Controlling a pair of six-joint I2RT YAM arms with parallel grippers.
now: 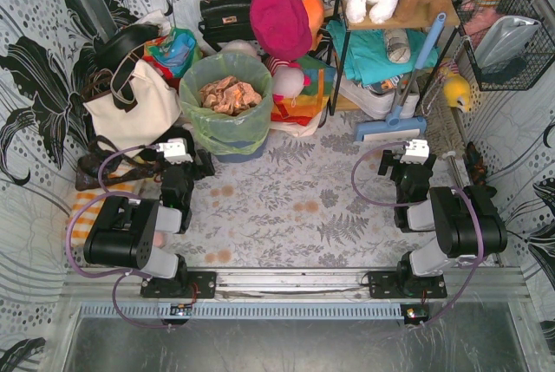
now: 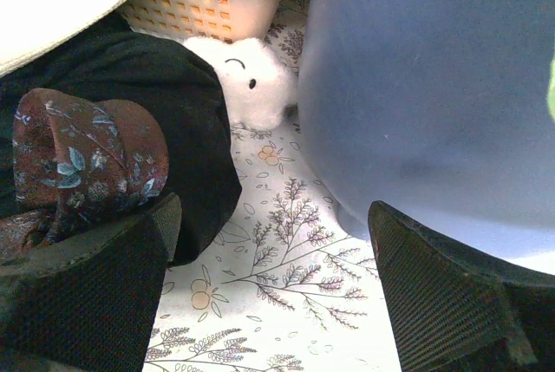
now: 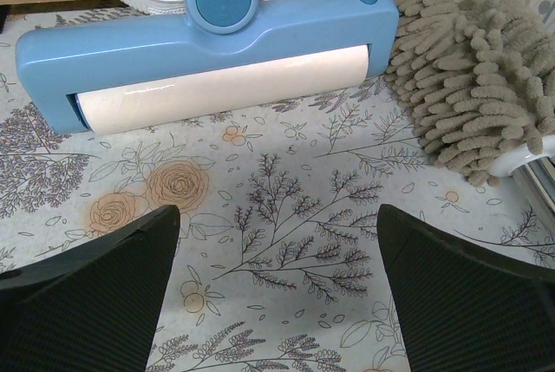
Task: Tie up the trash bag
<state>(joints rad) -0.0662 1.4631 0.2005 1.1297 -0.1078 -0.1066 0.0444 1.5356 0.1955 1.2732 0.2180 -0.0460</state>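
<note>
Nothing of the tying is done yet, as far as we can see: the trash bag (image 1: 227, 132) still sits open in the blue-grey bin (image 1: 240, 154) at the back left of the table (image 1: 286, 216), its green rim folded out over the bin's lip and the brownish waste (image 1: 230, 94) lying uncovered in the mouth. By our reading the whole job is left, namely gathering the rim, drawing it together and knotting it. The left tool (image 1: 180, 162) hangs low over the table just in front of and to the left of the bin, pointing away from the bases; from its wrist we see the jaws spread wide with nothing between them, the bin wall close on the right and a floral bag strap on the left. The right tool (image 1: 406, 162) sits well apart from the bag on the far side of the table, also low and released, holding nothing and facing a blue lint roller (image 3: 208, 51).
</note>
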